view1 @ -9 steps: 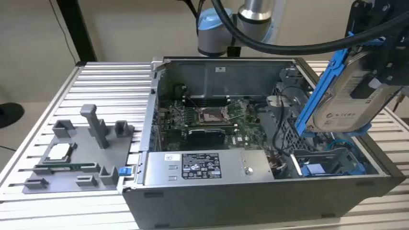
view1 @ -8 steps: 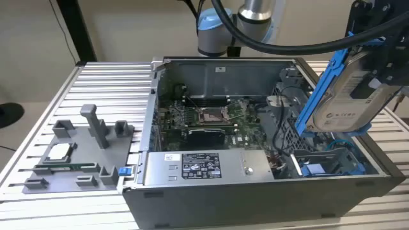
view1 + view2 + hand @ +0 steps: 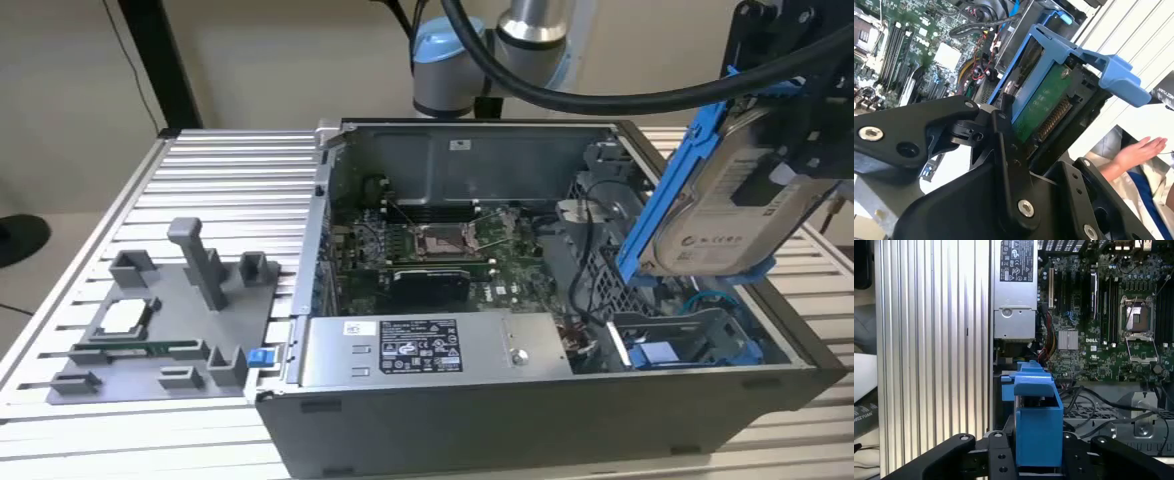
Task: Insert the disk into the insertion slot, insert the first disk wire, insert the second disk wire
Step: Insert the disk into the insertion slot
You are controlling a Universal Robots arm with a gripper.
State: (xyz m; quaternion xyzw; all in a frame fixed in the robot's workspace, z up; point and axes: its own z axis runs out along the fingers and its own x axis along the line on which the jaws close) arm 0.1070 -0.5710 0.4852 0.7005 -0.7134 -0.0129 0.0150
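One hand beyond the disk

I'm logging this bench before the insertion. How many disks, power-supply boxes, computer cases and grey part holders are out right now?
Disk: 1, held above the case in the gripper
Power-supply box: 1
Computer case: 1, open
Grey part holder: 1, on the table at the exterior view's left
Total: 4
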